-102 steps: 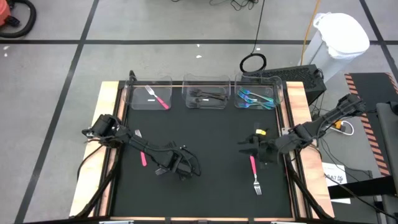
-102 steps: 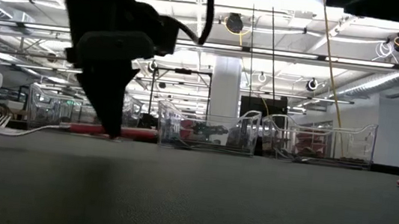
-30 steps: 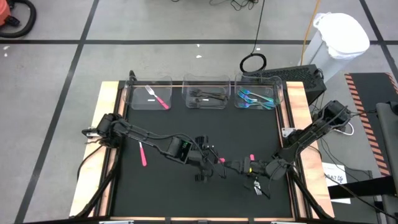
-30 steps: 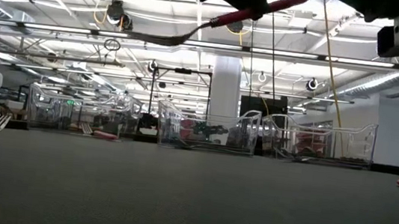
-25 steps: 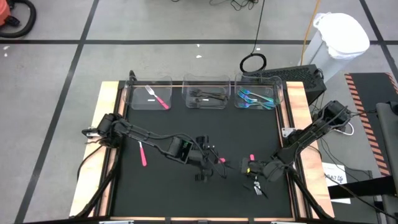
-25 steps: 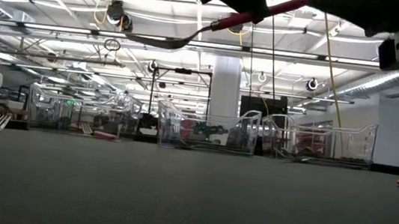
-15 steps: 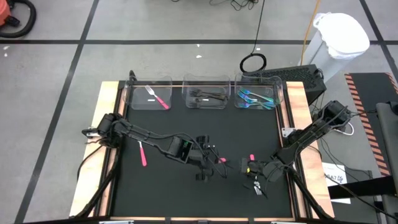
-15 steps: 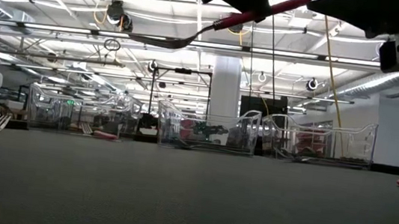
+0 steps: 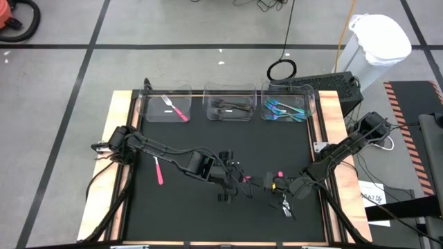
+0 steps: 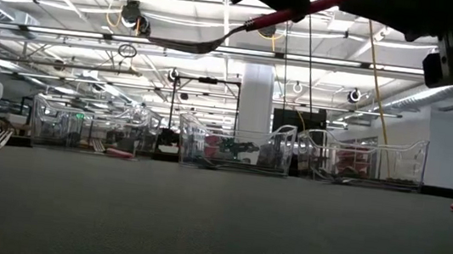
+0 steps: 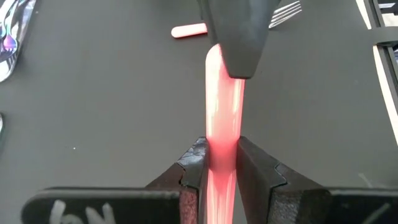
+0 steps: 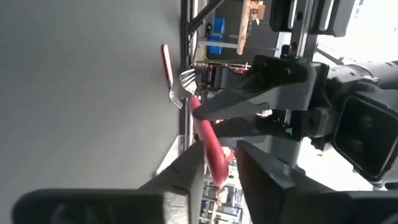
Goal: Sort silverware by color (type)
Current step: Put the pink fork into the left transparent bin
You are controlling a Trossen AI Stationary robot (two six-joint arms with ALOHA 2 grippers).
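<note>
Mid-air above the front middle of the tabletop (image 9: 208,149), the pink-handled fork (image 10: 256,21) hangs between both arms. The left gripper (image 11: 221,165) has its fingers clamped on the handle, and the right gripper (image 12: 214,158) has its fingers around the handle's other end, though whether they grip it I cannot tell.

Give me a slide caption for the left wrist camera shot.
Left end effector clamps a pink fork handle above the black mat, the right end effector's finger meeting its far end.

Fork (image 9: 244,178) aloft between both claws, mid-table (image 9: 277,149).
</note>
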